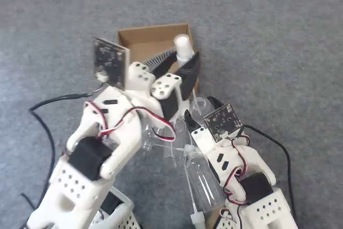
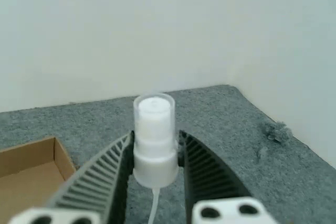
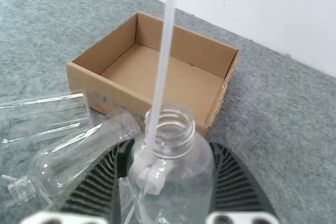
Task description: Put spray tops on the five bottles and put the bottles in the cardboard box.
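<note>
My left gripper [image 2: 155, 148] is shut on a white spray top [image 2: 154, 129] whose thin tube [image 2: 154, 205] hangs straight down. Seen from above, this spray top [image 1: 183, 46] is held over the right side of the cardboard box [image 1: 144, 38]. My right gripper [image 3: 170, 153] is shut on a clear bottle [image 3: 173, 171], upright with its neck [image 3: 171, 124] uncapped. The tube [image 3: 161, 56] comes down to the neck's rim; whether its end is inside I cannot tell. From above, the held bottle [image 1: 201, 105] stands just in front of the box.
The open box [image 3: 181, 51] has nothing inside. Two clear bottles [image 3: 79, 150] [image 3: 39, 116] lie on their sides before it. Another bottle [image 1: 206, 181] lies near the right arm, a loose spray top [image 1: 197, 220] beside it. A white part of my arm shows at the front left.
</note>
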Motion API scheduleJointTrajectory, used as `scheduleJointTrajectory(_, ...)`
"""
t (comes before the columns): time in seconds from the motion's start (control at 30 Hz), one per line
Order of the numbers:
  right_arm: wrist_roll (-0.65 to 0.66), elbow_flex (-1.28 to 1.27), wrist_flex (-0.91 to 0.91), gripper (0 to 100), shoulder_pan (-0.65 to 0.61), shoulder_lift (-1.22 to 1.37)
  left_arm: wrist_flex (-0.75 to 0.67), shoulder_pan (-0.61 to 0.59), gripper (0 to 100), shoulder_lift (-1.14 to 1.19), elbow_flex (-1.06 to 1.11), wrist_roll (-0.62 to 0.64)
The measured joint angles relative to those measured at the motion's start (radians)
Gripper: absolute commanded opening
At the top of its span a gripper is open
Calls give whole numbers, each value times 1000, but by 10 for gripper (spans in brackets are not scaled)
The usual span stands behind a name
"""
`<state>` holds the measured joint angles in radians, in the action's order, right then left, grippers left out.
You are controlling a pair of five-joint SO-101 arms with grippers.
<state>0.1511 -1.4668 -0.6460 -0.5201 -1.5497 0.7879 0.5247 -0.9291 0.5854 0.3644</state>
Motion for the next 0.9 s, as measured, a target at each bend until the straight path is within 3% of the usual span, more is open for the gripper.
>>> scheduleJointTrajectory(0.37, 0, -18, 0, 27, 6, 0, -92, 9, 12, -9, 84, -40)
scheduleJointTrajectory(0.6, 0, -18, 0, 27, 6, 0, -92, 8, 12, -204, 120, -69)
scheduleJointTrajectory(0.9, 0, -18, 0, 27, 3, 0, -262, 8, 12, -287, 305, -98)
